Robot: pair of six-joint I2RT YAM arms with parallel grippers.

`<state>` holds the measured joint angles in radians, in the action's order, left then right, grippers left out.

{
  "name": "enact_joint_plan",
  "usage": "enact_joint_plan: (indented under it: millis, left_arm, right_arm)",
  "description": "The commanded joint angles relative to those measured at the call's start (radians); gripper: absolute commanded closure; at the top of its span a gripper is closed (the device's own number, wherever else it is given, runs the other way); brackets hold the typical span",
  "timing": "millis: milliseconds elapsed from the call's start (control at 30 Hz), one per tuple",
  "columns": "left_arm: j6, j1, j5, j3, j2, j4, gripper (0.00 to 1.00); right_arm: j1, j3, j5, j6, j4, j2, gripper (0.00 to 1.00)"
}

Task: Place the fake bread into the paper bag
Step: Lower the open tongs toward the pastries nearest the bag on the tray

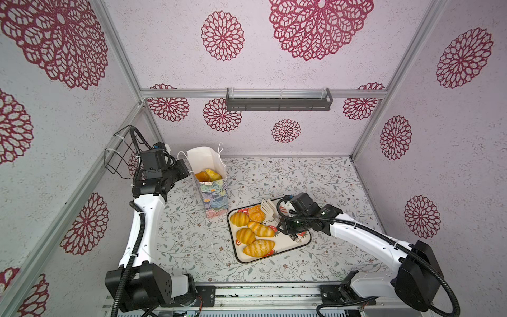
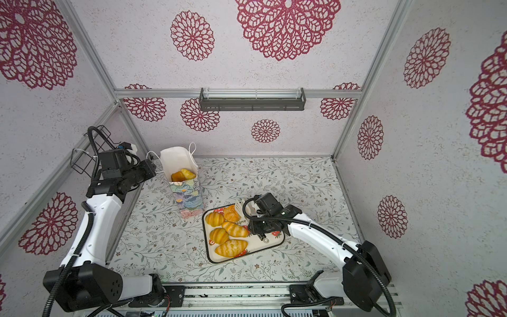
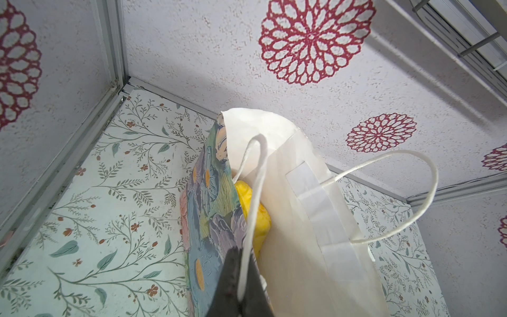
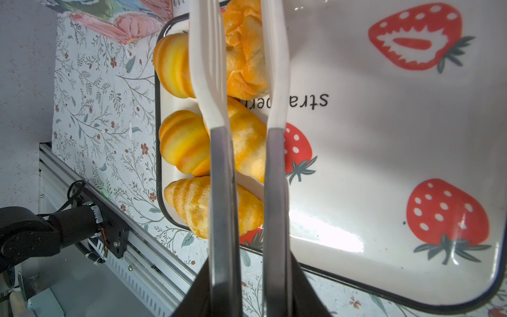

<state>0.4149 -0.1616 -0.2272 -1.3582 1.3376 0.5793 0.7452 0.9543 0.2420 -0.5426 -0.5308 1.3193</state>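
Bread (image 1: 253,233) is mostly lying on the tray (image 1: 290,245), five pieces, while two more are showing inside the bag (image 1: 216,197) standing just beyond it on the tabletop (image 1: 315,178). Left tool (image 3: 241,274) is pinching fully closed on the bag at its cord (image 3: 255,192), steadying the open mouth. Right tool (image 4: 249,291) is clamping tongs (image 4: 211,82), whose blades are standing apart and empty around the ruffled roll (image 4: 247,55). Picking is in hand; the next move is calling for squeezing that roll and carrying it to the bag.

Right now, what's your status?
Left gripper shut on cord handle of paper bag. Right gripper holds tongs over tray. Five fake bread on tray, two visible in bag. Nothing in between.
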Motion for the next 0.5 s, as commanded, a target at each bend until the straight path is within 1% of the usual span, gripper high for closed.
enact_joint_plan:
  millis: [0,467]
  left_arm:
    - [0.005,0.005,-0.01,0.014,0.007,-0.024,1.0]
    - [0.005,0.005,-0.013,0.011,0.008,-0.023,1.0]
  right_arm:
    - [0.005,-0.004,0.017,-0.013,0.045,-0.002,0.65]
    - [0.005,-0.019,0.023,-0.012,0.065,0.025,0.65]
